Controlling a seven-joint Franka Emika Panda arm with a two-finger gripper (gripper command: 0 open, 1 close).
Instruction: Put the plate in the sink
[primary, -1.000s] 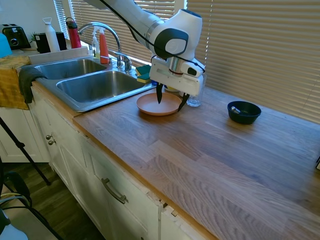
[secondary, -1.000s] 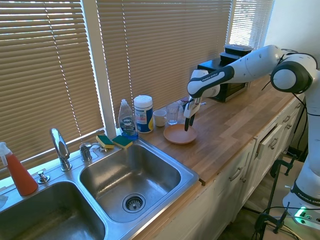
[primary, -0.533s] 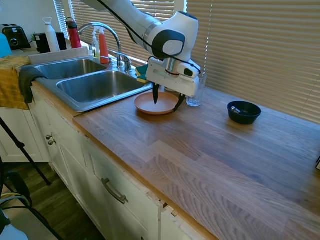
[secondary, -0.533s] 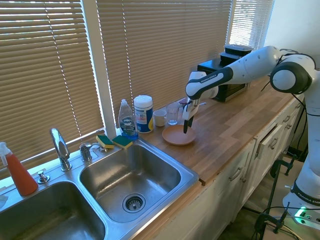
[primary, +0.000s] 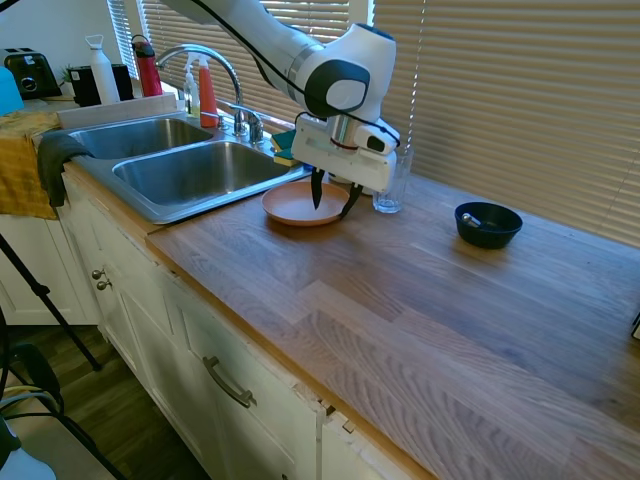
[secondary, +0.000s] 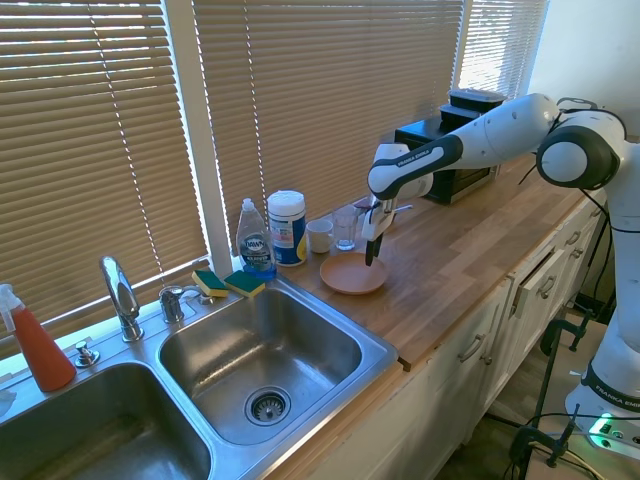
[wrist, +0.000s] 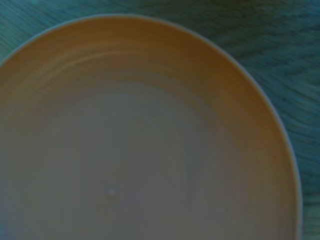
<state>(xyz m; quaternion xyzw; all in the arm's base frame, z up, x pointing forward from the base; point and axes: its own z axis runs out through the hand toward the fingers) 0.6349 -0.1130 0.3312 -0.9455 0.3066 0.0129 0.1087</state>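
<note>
The terracotta-orange plate (primary: 290, 204) (secondary: 346, 275) lies flat on the wooden counter, close to the rim of the steel two-basin sink (primary: 190, 172) (secondary: 262, 352). My gripper (primary: 334, 200) (secondary: 371, 252) points straight down over the plate's edge on the side away from the sink. One finger stands inside the plate and the other just outside its rim, with a gap still between them. The plate (wrist: 150, 135) fills the wrist view.
A clear glass (primary: 388, 190) stands right behind the gripper, and a small dark blue bowl (primary: 488, 224) sits further along the counter. Sponges (secondary: 228, 284), a dish soap bottle (secondary: 255, 243), a white canister (secondary: 287, 228) and cups (secondary: 333, 232) line the window side. The faucet (primary: 212, 62) arches over the sink.
The gripper shifted toward the sink and its fingers drew closer together across the plate's rim. The plate slid a short way toward the sink.
</note>
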